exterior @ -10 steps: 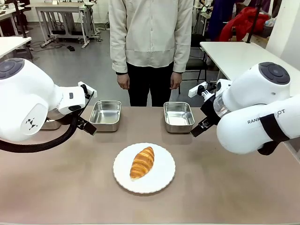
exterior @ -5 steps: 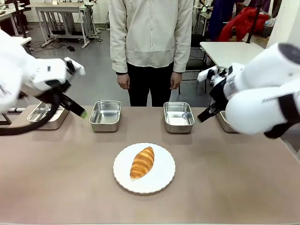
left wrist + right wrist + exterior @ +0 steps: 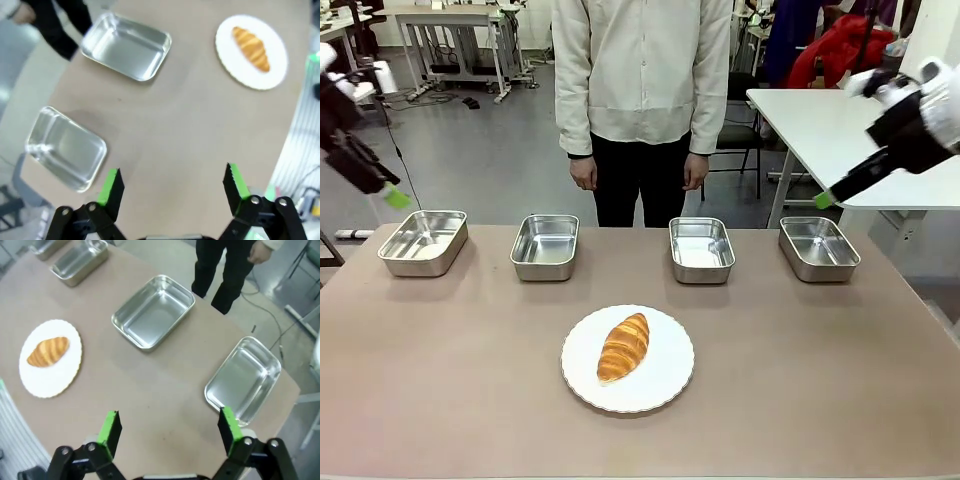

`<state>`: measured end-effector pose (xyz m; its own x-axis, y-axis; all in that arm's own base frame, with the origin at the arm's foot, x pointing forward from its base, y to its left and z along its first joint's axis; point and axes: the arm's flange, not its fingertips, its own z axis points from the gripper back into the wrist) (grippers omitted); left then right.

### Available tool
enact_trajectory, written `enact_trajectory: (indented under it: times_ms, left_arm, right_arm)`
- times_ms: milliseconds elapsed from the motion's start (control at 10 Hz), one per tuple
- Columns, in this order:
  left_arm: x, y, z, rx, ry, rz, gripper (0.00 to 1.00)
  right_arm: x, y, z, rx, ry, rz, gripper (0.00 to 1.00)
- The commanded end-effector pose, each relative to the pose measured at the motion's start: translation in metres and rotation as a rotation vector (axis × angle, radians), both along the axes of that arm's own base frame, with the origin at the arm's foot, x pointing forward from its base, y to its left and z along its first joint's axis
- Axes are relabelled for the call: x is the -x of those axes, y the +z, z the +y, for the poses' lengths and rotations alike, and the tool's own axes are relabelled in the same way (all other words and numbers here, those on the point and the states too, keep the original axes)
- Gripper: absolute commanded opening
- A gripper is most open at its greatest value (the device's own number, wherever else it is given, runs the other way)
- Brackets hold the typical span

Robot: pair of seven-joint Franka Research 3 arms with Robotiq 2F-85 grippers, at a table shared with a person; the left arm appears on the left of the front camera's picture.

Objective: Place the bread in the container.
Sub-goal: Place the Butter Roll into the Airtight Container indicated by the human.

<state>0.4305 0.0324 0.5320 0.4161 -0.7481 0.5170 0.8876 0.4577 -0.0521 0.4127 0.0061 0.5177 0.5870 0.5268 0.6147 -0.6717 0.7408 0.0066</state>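
Note:
The bread [image 3: 623, 346] is a golden-brown croissant lying on a round white plate [image 3: 665, 378] at the middle front of the table. Several alike steel containers stand in a row behind it: far left [image 3: 423, 242], left of middle [image 3: 545, 246], right of middle [image 3: 701, 249] and far right [image 3: 818, 248], all bare inside. My left gripper [image 3: 390, 195] hangs high above the far-left container. My right gripper [image 3: 825, 198] hangs high above the far-right one. In the wrist views the left gripper [image 3: 172, 185] and right gripper [image 3: 170, 429] stand open, holding nothing, with the bread [image 3: 251, 47] [image 3: 48, 351] far below.
A person stands at the far edge of the table behind the two middle containers, with both hands hanging down. Another white table [image 3: 820, 115] stands at the back right. Bare tabletop [image 3: 800, 380] lies around the plate.
Both arms have swung up and outward, away from the table's middle. The two outer containers, covered a second ago, now show. The bread, plate and person have not moved.

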Motion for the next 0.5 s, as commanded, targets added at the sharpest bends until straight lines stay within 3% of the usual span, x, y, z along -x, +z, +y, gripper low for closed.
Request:
enact_trajectory:
  times_ms: [0,100,200,400]
  left_arm:
    - [-0.017,-0.011,0.043,0.056,-0.03,-0.039,1.0]
    - [-0.013,-0.013,0.047,0.085,0.003,-0.09,1.0]
    - [-0.005,-0.005,0.03,0.02,-0.024,-0.025,1.0]
    - [-0.005,-0.005,0.03,0.02,-0.024,-0.025,1.0]
  right_arm:
    - [-0.008,-0.007,-0.021,-0.062,0.073,-0.004,1.0]
    - [-0.008,-0.016,-0.02,-0.057,0.131,-0.04,1.0]
    - [0.0,0.001,-0.016,-0.025,0.026,-0.001,1.0]
    - [0.0,0.001,-0.016,-0.025,0.026,-0.001,1.0]
